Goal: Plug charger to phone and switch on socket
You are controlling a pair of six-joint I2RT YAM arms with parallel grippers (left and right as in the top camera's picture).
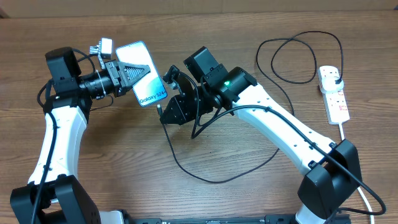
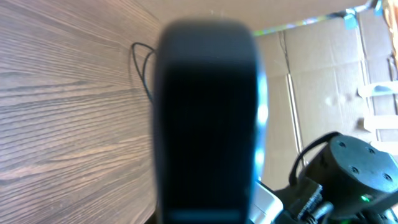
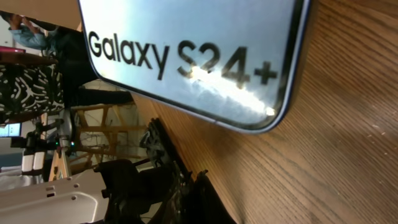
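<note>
- We had the left jaws pinching the Galaxy S24+ phone (image 1: 144, 78).
- Right jaws were pressed together just beside its lower edge, charger cable (image 1: 217, 182) trailing below.

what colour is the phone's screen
The phone screen is light blue with black Galaxy S24+ lettering, clearest in the right wrist view.

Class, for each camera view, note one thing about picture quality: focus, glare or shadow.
Overhead: sharp and evenly lit, with only faint shadows on the brown wooden table. Right wrist: white glare spots on the slim dark-framed phone with a light blue screen, across the "S24+" lettering. Left wrist: that phone sits very close, as a dark, out-of-focus blur.
</note>
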